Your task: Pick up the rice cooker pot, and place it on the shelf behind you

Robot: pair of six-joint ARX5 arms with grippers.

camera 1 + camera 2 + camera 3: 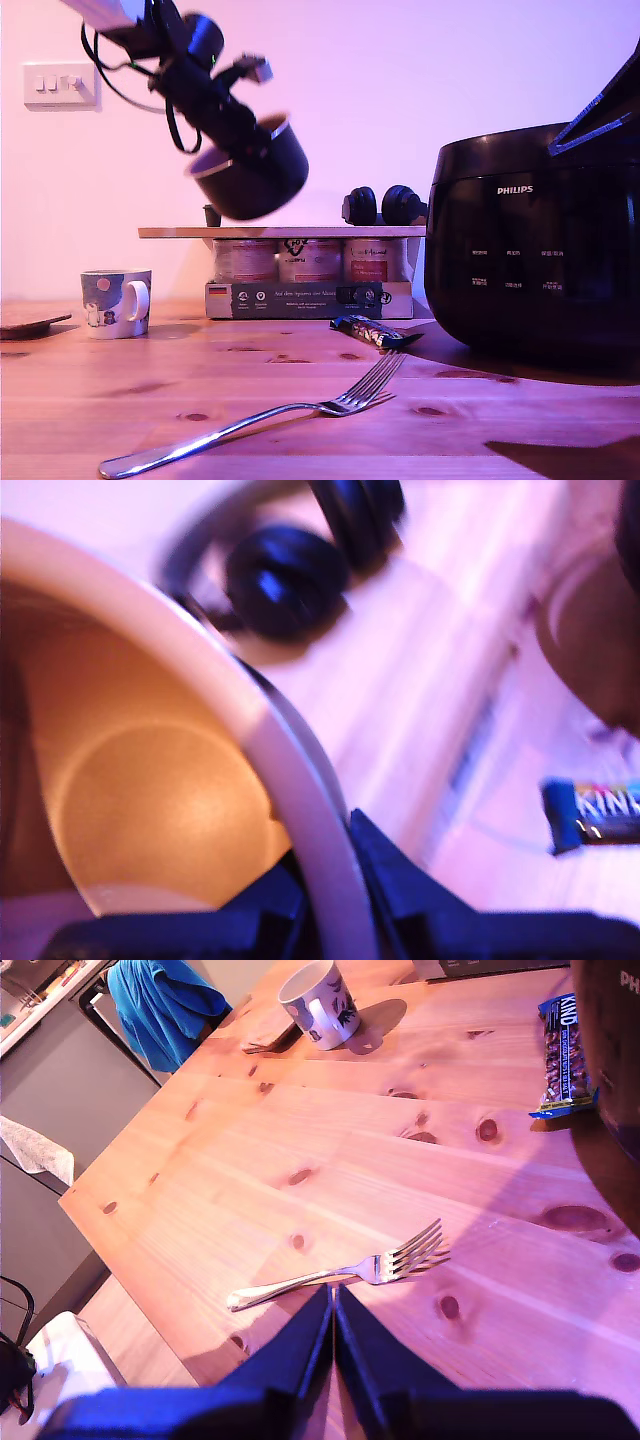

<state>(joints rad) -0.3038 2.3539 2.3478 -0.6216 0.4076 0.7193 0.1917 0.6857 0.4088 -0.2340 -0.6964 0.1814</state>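
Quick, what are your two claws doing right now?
My first claw: closed on the rim of the rice cooker pot.
My second claw: closed, holding nothing.

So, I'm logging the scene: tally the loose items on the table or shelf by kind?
Mug: 1
Fork: 1
Snack bar: 1
Headphones: 1
Cooker body: 1
Coaster: 1
Small black cup: 1
Total: 7

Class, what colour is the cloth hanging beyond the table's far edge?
Blue; the cloth shows only in the second wrist view.
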